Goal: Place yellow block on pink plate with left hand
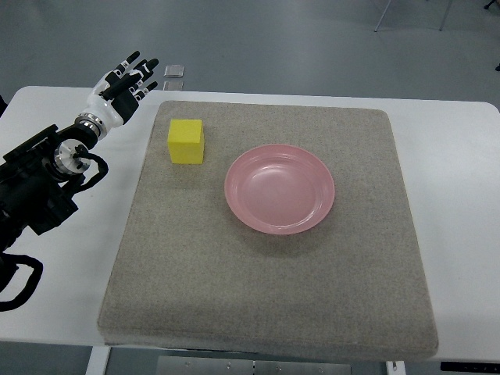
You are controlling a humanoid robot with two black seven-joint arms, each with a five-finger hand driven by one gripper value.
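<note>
A yellow block sits on the grey mat near its far left corner. An empty pink plate lies to the right of it, near the mat's middle. My left hand hovers over the white table beyond the mat's left edge, up and left of the block, with its fingers spread and nothing in them. There is a clear gap between the hand and the block. My right arm does not show.
The grey felt mat covers most of the white table. A small grey object lies just beyond the table's far edge, just right of my left hand. Floor lies beyond.
</note>
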